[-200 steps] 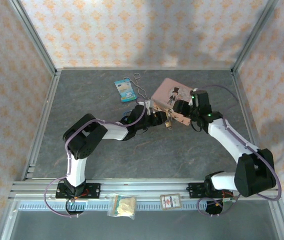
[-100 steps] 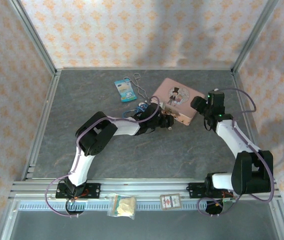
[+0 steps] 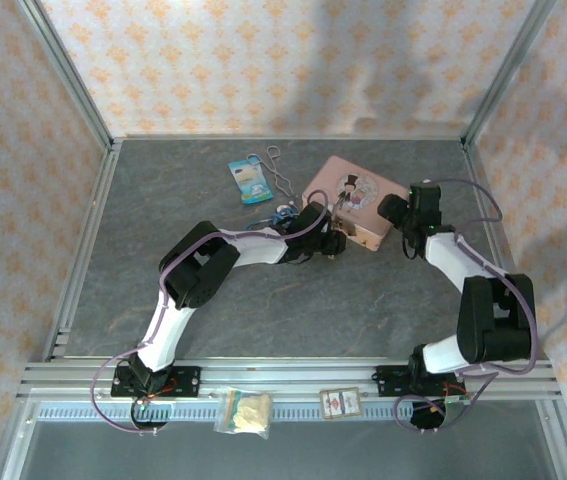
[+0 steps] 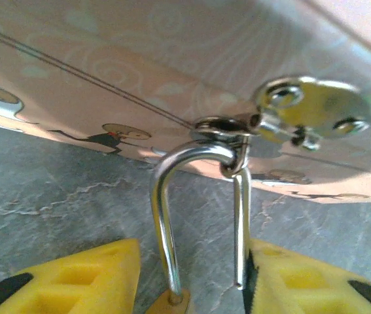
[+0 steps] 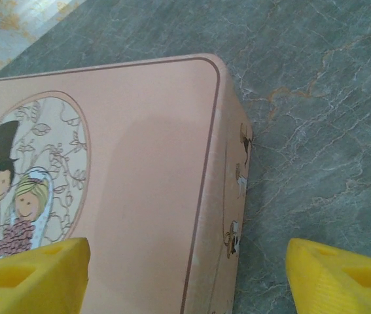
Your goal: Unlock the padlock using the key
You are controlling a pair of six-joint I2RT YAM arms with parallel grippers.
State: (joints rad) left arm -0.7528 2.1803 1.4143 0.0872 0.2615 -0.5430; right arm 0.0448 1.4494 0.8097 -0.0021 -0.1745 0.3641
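Note:
The padlock (image 4: 162, 196) hangs by its thin silver shackle from the round metal hasp (image 4: 313, 114) on the front of the pink tin (image 3: 373, 222). The shackle's right leg ends free, out of the brass body, and only a corner of that body shows at the bottom edge. My left gripper (image 4: 195, 252) straddles the padlock, its yellow fingers (image 4: 74, 281) close on both sides, but is not yet shut on it. In the top view it (image 3: 329, 240) sits at the tin's front wall. My right gripper (image 5: 185, 281) hangs open over the tin's right corner, holding nothing. The key is hidden.
A blue packet (image 3: 250, 182) and a pair of silver forceps (image 3: 278, 170) lie behind the left arm. A small bag (image 3: 244, 412) and a card (image 3: 341, 403) rest on the front rail. Aluminium posts and patterned walls enclose the grey table (image 3: 293, 310).
My right gripper has pulled back from the padlock to the tin's right corner. The left arm has moved down at the tin's front, closing on the padlock.

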